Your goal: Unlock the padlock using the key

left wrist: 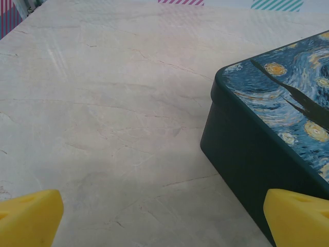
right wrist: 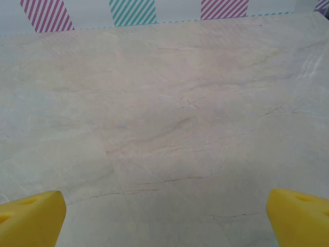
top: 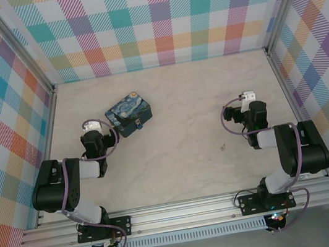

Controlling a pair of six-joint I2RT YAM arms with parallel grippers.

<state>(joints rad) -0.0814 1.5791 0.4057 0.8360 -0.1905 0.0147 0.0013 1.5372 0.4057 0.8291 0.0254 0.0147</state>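
On the tabletop (top: 172, 91), the key (top: 223, 147) lies near the right arm, a speck too small to tell its long axis. The padlock (top: 139, 125) sits at the near side of the painted tin (top: 126, 112). The left pincer (left wrist: 164, 221) and right pincer (right wrist: 164, 218) gape wide, holding nothing.

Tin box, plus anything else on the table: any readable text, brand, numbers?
None readable.
The tin box lid carries only a swirly night-sky painting, no lettering.
The padlock on its front and the key on the table are too small to show any marking.
The walls are plain plaid.
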